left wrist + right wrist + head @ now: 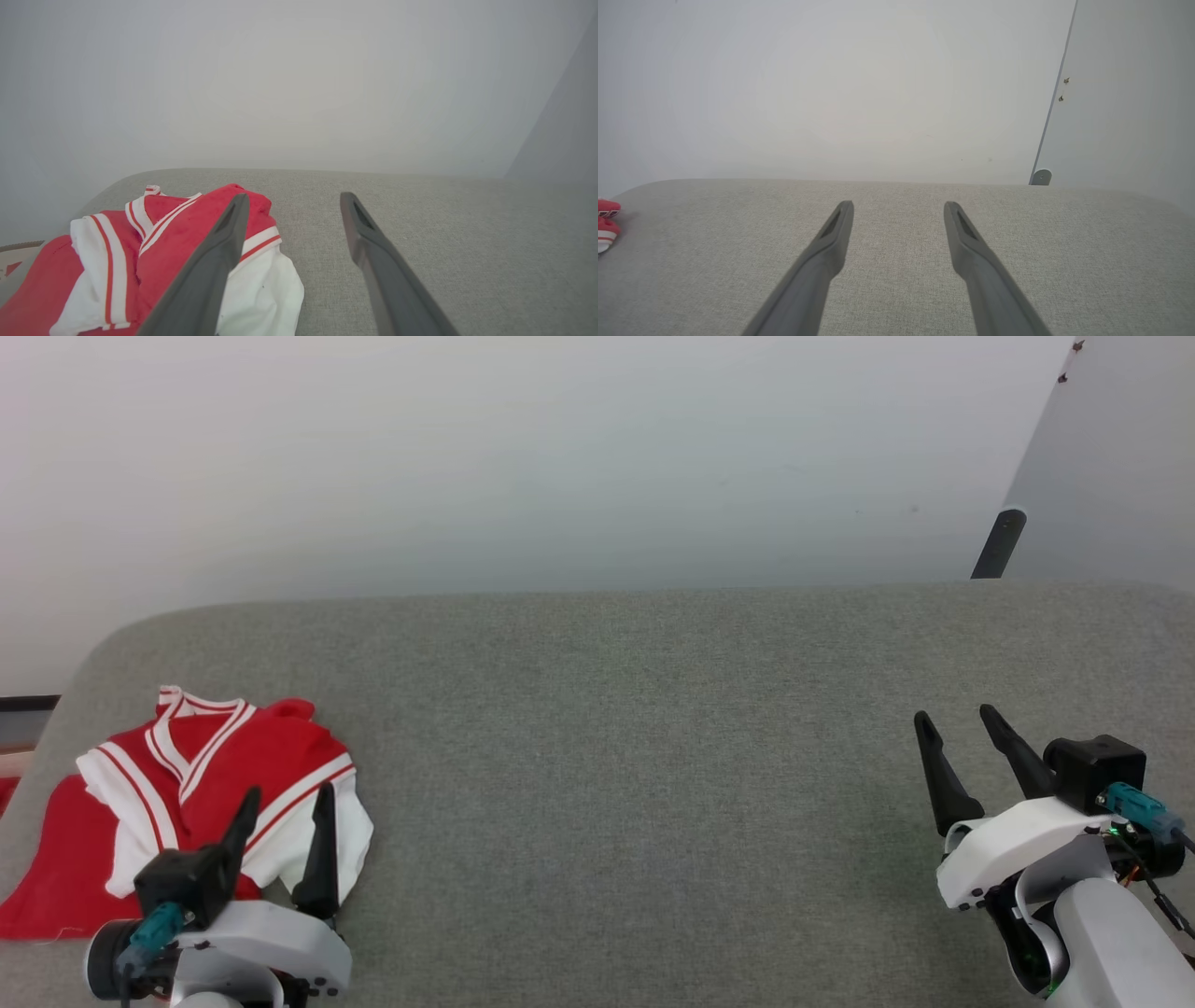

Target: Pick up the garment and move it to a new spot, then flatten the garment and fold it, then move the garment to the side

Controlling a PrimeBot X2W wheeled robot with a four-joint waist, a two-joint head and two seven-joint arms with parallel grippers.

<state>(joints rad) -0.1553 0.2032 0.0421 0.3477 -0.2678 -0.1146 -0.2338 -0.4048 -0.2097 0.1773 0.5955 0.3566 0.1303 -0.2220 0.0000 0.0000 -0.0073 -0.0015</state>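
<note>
The garment (pixel 201 770) lies crumpled at the left end of the grey padded surface (pixel 635 737): a red jersey with white sleeves and a white-striped V-neck. In the left wrist view the garment (pixel 168 242) sits low on the left, partly behind one finger. My left gripper (pixel 288 796) hovers open at the garment's near right edge, nothing between its fingers. My right gripper (pixel 958 717) stands open far to the right over bare fabric. A red and white edge of the garment (pixel 606 224) peeks in at the left of the right wrist view. The number and lettering are hidden.
A white wall (pixel 560 457) rises behind the surface. A dark post (pixel 999 543) and a pale panel (pixel 1120 467) stand at the back right. The surface's rounded left corner (pixel 84 663) is close to the garment.
</note>
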